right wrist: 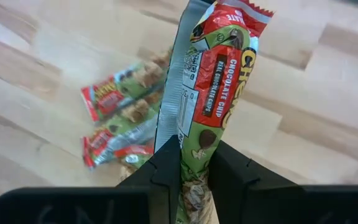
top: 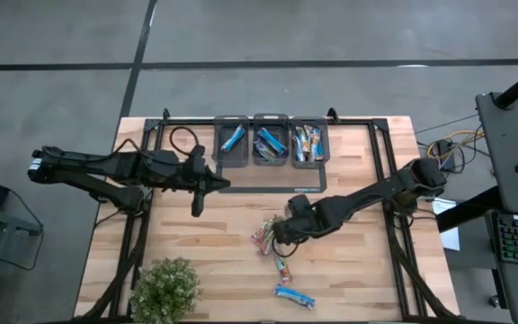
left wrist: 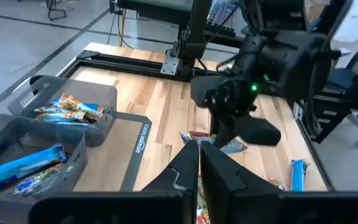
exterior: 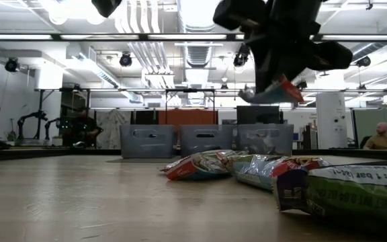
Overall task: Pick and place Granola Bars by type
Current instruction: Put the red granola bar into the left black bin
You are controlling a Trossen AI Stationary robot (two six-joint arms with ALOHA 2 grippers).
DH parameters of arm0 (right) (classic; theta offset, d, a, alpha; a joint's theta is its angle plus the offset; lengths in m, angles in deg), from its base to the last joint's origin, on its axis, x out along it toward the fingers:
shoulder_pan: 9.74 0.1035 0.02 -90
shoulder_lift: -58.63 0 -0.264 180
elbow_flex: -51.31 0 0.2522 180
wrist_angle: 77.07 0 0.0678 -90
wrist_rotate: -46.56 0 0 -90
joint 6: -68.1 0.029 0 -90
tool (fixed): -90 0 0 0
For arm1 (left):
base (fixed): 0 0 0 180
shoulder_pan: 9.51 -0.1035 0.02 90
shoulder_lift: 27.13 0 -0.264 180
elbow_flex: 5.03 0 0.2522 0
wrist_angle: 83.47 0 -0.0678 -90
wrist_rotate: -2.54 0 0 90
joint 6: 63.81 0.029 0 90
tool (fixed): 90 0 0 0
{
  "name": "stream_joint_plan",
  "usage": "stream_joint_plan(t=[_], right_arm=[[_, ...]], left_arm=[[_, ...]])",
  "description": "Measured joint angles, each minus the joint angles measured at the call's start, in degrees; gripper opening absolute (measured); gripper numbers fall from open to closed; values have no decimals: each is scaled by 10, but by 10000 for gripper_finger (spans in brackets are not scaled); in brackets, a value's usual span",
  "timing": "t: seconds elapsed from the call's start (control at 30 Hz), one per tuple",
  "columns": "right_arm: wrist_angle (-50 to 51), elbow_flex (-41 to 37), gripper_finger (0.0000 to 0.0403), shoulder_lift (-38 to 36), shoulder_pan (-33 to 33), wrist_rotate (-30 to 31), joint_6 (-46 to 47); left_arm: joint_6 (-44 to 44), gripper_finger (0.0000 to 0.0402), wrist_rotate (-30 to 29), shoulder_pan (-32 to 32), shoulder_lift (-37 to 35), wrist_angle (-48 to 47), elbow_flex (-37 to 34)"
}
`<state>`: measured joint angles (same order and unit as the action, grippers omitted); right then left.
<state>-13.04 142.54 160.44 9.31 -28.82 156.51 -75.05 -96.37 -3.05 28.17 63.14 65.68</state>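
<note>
I was the two-armed robot at a pale wooden table (top: 349, 261). My right gripper (right wrist: 194, 163) hung in the air above the middle of the table, its two dark fingers pinched on one green and red bar (right wrist: 213, 81). The wrapper stood up between the fingers, its red end away from the wrist, with the words "chocolate chip" readable on it. From table height, that bar (exterior: 274, 91) showed well clear of the wood, tilted, under the dark bulk of the arm.

Directly below it lay a small heap of multicoloured bars (top: 264, 237), touching and overlapping one another. Nearer the front edge lay another multicoloured bar (top: 281, 267) on its own, and just beyond that a blue bar (top: 294, 296), also alone.

Along the far edge stood three grey bins side by side. The left bin (top: 231, 163) held a blue bar, the middle bin (top: 270, 163) held a blue bar and a multicoloured one, and the right bin (top: 308, 165) held multicoloured ones.

My left gripper (top: 197, 203) waited over the left part of the table, near the left bin, with its fingers (left wrist: 219, 171) pressed together and holding nothing.

A leafy green plant (top: 164, 288) stood at the front left corner. A person sat far off in the room behind the table (exterior: 382, 136).
</note>
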Motion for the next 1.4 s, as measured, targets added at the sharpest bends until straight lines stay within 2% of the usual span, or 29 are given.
stream_joint_plan(t=[0.2, 0.67, 1.03, 1.2, 1.4], right_arm=[[-18, 0, 61, -26, -5, 37, -34], [-177, 3, 61, -33, -89, 34, -142], [-179, 94, 61, -34, -189, 31, -270], [-181, 127, 61, -34, -252, -20, -317], [-183, 141, 61, -34, -321, -81, -367]], left_arm=[[21, 0, -2, 0, -33, -40, 0], [27, 0, -17, -4, -84, -110, -1], [20, 0, -17, -12, -123, -102, -48], [18, 0, -18, -12, -124, -89, -48], [-2, 0, -60, -12, -124, -76, -48]])
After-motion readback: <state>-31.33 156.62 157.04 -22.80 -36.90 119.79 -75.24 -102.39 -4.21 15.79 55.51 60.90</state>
